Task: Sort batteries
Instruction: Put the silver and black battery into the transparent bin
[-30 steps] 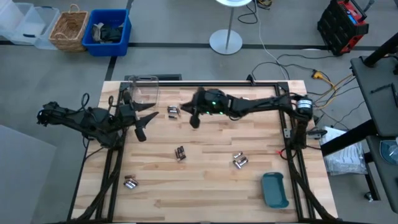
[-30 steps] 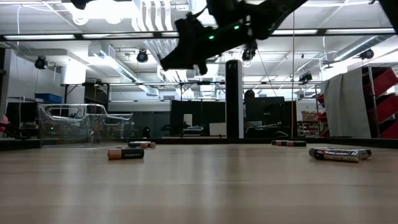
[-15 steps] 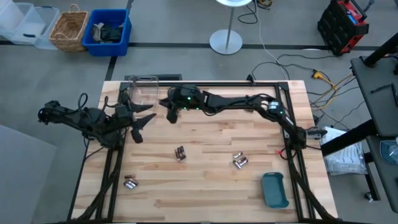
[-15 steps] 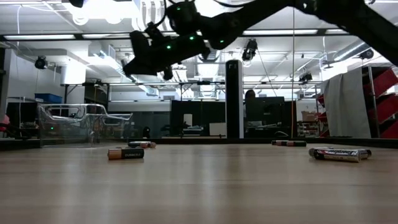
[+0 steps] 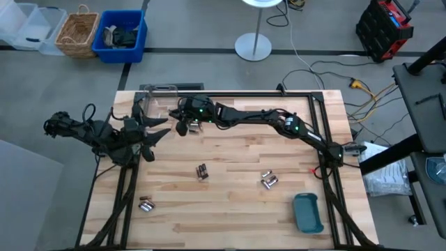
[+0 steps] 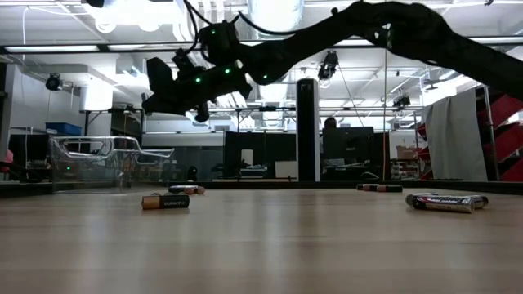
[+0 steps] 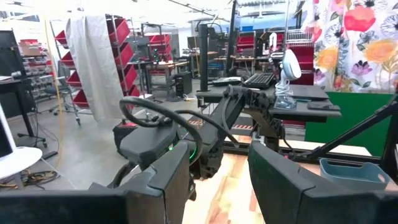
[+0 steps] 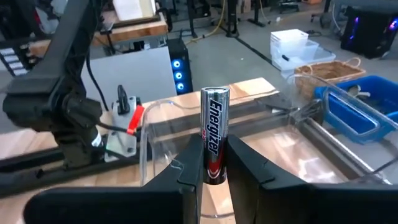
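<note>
Here the right claw (image 5: 182, 127) is seen stretched across the wooden worktop (image 5: 237, 209) to its far left corner, pinching an upright battery (image 8: 214, 144) between its fingers (image 8: 247, 163); in the right wrist view the cell is held just in front of the clear plastic box (image 8: 261, 137), whose rim is seen beyond it, and nothing can be made out inside the box from that view. In the high view the box (image 5: 159, 101) is found at the worktop's far left edge, just beside the claw. The left claw (image 5: 148, 136) is held near the left edge with its fingers (image 7: 280, 180) spread apart and nothing between them. The teal tray (image 5: 308, 213) is placed at the near right corner, well apart from both arms, and no contents can be told in it. Other batteries are left lying loose on the wood: one pair near the middle (image 5: 202, 171), a cluster to the right of it (image 5: 268, 180), another near the front left (image 5: 145, 205), and a few close under the right arm (image 5: 195, 125). In the low view several cells (image 6: 166, 201) are seen lying on their sides on the surface
</note>
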Controlling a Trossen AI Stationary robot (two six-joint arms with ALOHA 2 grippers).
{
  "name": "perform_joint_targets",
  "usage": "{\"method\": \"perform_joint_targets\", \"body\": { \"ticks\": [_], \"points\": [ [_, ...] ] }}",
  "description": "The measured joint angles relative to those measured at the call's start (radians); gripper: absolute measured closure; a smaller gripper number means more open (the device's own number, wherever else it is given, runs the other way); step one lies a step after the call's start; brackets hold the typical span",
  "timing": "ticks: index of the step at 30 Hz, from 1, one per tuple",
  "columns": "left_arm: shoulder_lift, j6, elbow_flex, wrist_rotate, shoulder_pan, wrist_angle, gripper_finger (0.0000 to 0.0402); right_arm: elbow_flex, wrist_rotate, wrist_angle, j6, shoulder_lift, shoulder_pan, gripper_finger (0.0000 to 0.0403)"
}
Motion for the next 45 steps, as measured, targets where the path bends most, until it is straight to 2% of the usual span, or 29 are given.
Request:
{"method": "perform_joint_targets", "body": {
  "ticks": [15, 22, 29, 45],
  "points": [
    [0.002, 0.005, -0.002, 0.0, 0.0, 0.002, 0.0257, 0.016, 0.003, 0.116, 0.149, 0.079, 0.005, 0.036],
    [0.003, 0.014, -0.002, 0.0, 0.0, 0.006, 0.0257, 0.016, 0.004, 0.135, 0.09, 0.076, 0.016, 0.036],
    [0.003, 0.016, -0.002, 0.0, 0.0, 0.008, 0.0257, 0.016, -0.015, 0.144, -0.048, 0.093, 0.032, 0.036],
    [0.003, 0.024, -0.002, 0.001, 0.0, 0.006, 0.0257, 0.016, -0.014, 0.144, -0.007, 0.114, 0.031, 0.0358]
  ]
}}
